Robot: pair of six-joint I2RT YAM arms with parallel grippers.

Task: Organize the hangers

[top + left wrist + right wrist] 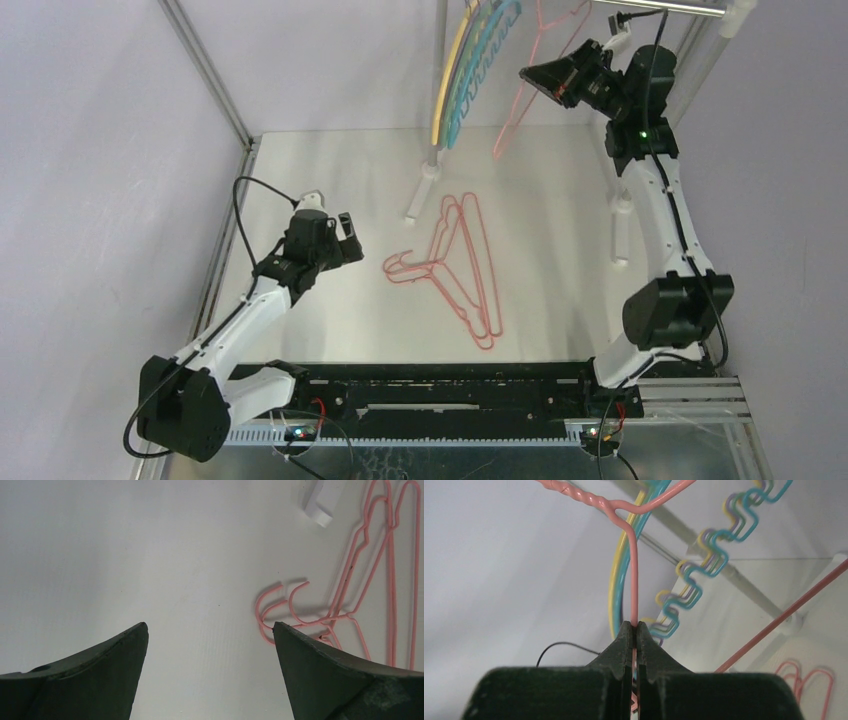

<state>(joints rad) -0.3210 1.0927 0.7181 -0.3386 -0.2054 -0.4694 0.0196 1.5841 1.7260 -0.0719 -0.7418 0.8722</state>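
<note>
White tabletop (300, 170): pink hangers (437, 265), hooks toward the wide-open, empty left gripper (210, 628) — right gripper (634, 626) pinches a raised pink hanger (634, 580), clear wrist-side only.

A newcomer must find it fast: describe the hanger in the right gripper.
Start at the silver rail at the back. Right of the yellow and teal wavy hangers dangles one thin pink hanger, pinched by the right gripper. It alone is smooth-armed there, and the other pink hangers lie on the table.
</note>
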